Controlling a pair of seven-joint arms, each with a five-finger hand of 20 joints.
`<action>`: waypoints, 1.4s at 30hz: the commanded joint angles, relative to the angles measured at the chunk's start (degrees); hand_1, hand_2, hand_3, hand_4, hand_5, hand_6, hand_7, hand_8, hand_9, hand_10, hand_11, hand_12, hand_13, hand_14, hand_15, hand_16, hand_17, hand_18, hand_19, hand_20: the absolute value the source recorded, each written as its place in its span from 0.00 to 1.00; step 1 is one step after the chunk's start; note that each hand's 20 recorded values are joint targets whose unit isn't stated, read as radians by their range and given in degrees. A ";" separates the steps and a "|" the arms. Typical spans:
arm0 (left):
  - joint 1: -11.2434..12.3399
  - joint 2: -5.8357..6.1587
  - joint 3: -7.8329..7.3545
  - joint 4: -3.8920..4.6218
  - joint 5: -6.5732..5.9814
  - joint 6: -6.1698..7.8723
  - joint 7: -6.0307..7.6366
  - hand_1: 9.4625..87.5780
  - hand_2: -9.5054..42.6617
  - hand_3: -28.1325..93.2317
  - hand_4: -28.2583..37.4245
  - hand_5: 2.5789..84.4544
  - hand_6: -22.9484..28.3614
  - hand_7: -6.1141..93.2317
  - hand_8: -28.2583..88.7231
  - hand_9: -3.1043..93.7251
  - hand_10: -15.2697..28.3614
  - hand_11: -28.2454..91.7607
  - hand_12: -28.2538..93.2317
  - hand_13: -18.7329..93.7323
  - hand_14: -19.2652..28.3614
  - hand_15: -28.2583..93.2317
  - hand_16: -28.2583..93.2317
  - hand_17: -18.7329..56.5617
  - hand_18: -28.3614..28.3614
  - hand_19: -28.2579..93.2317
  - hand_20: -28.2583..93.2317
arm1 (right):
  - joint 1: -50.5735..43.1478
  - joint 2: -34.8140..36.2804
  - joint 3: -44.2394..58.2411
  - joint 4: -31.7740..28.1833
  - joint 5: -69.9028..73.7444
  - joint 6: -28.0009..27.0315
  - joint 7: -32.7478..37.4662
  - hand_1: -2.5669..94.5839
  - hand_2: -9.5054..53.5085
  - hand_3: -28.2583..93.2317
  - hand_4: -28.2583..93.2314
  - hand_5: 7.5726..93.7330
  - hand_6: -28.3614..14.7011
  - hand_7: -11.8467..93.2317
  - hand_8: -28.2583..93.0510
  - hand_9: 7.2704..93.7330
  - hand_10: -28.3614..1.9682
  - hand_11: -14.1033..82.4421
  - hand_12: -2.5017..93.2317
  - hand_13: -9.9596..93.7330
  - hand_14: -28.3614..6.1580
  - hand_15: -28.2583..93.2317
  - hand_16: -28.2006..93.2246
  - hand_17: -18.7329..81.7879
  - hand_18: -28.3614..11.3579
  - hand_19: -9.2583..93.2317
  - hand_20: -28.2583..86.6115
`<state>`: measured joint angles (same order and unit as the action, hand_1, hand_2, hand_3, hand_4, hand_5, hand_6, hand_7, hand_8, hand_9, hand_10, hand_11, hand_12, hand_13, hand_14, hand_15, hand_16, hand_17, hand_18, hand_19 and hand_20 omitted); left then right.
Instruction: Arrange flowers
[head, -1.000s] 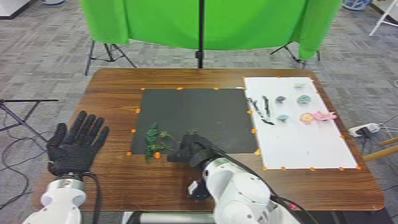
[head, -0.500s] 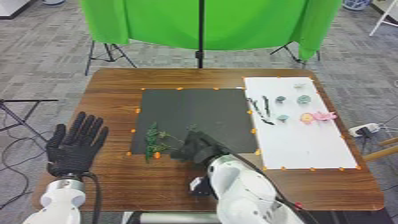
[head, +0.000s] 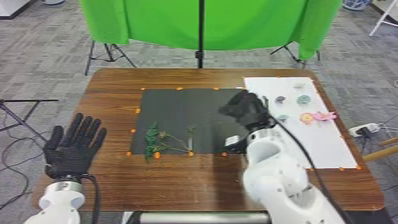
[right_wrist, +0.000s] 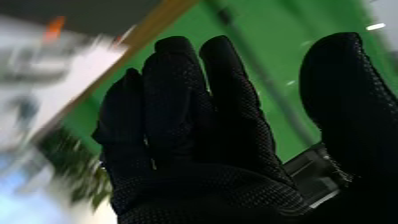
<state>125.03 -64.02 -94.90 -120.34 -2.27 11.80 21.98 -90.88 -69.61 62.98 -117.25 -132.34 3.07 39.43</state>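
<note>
The right robot hand (head: 246, 111) is above the right edge of the dark mat (head: 178, 110), towards the mat's far half. Seen from the right wrist, its fingers (right_wrist: 169, 100) stand nearly straight and its thumb (right_wrist: 342, 90) is held well apart from them, with nothing in their grasp. The left robot hand (head: 71, 152) lies to the left of the dark mat, palm bare, fingers straight and a little spread, holding nothing.

On the mat, in its near left part, lie green sprigs (head: 152, 141), with a thin stem (head: 189, 142) just to their right. To the right of the mat, a white sheet (head: 320, 145) on the desk (head: 115, 100) carries a pink flower (head: 324, 116), a peach flower (head: 307, 118), a pale green bloom (head: 304, 99) and a small dark bloom (head: 280, 99).

The arrangement seems to be in its early stages: the greenery is placed, while the blooms are left to add. The next move probably calls for picking a piece from the sheet; the small blooms could roll if nudged.

The head view gives this whole layout; the right wrist view gives the gap between thumb and fingers, which cannot be made out from above, against the green cloth (right_wrist: 266, 30) beyond the mat.
</note>
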 joint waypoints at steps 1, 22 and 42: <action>1.77 -0.03 -0.35 -0.45 -0.24 -0.45 0.09 0.21 0.47 0.87 0.00 0.56 0.64 0.14 0.17 0.47 0.71 0.39 0.31 0.45 0.74 0.49 0.17 0.16 0.73 0.53 0.33 | 7.13 2.66 1.84 7.30 -3.73 -4.93 4.86 0.38 0.00 0.88 0.01 0.69 0.44 0.21 0.15 0.64 0.19 0.37 0.21 0.62 0.25 0.85 0.42 0.51 0.01 1.00 0.53; 2.45 -0.77 -0.29 -0.86 -0.88 1.39 0.20 0.24 0.41 0.87 0.00 0.56 0.64 0.15 0.17 0.47 0.70 0.40 0.31 0.45 0.74 0.49 0.17 0.16 0.73 0.53 0.33 | 13.29 1.79 -0.83 24.20 -17.17 -12.86 5.63 0.37 0.00 0.82 0.00 0.72 0.38 0.18 0.14 0.67 0.15 0.36 0.22 0.64 0.25 0.86 0.44 0.53 0.00 1.00 0.60; 1.30 -1.22 0.34 -1.04 -3.53 3.22 -0.39 0.23 0.45 0.88 0.00 0.59 0.66 0.16 0.16 0.48 0.72 0.41 0.31 0.46 0.75 0.51 0.17 0.16 0.74 0.54 0.34 | 9.11 -2.11 -2.16 35.13 -27.23 -1.72 0.28 0.66 0.00 0.78 0.00 0.82 0.60 0.44 0.29 0.88 0.50 0.28 0.40 0.80 0.55 0.73 0.55 0.61 0.05 1.00 0.68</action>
<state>125.94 -64.68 -95.18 -121.61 -5.64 15.20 22.30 -76.81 -71.84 62.78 -86.39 -159.43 -6.31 40.59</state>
